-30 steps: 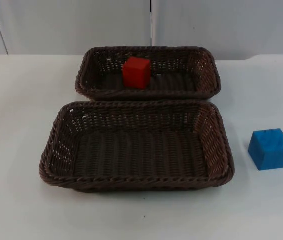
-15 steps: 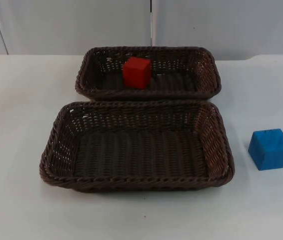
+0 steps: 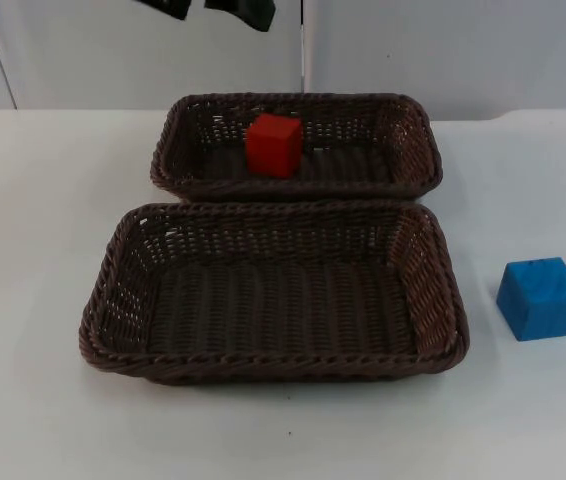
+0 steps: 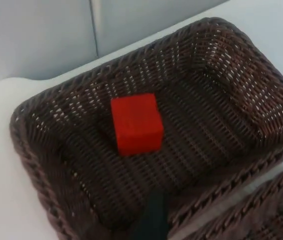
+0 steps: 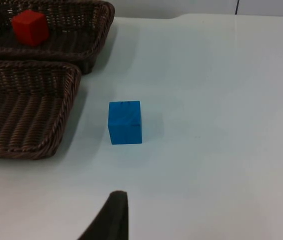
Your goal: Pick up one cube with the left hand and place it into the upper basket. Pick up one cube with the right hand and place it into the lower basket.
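top view: the red cube [image 3: 273, 145] already sits in the upper basket [image 3: 418, 150], so by my reading the left arm's half is done. the left jaws [image 3: 206, 8] hang high above that basket's back rim, spread apart with nothing between them. the lower basket [image 3: 113, 300] holds nothing, and the blue cube [image 3: 541, 298] rests on the white desk [image 3: 43, 200] just beside that basket's right wall.

left wrist view: the red cube [image 4: 136, 124] lies on the upper basket's [image 4: 36, 155] woven floor, well ahead of the fingertip [image 4: 151, 222] and apart from it. nothing is held here.

right wrist view: the blue cube [image 5: 125, 122] stands on bare desk [image 5: 221, 100] ahead of the right arm's fingertip [image 5: 112, 215], well apart from it, with the lower basket [image 5: 56, 120] off to one side of the cube. i cannot tell how wide these jaws stand.

the step in hand, as i judge it, is the right arm's pick. the cube sits slightly turned, so the jaws should square up to two flat faces, come down over its middle, and keep the basket-side finger off the wicker wall. after closing, lift clear of the rim before moving over the lower basket.
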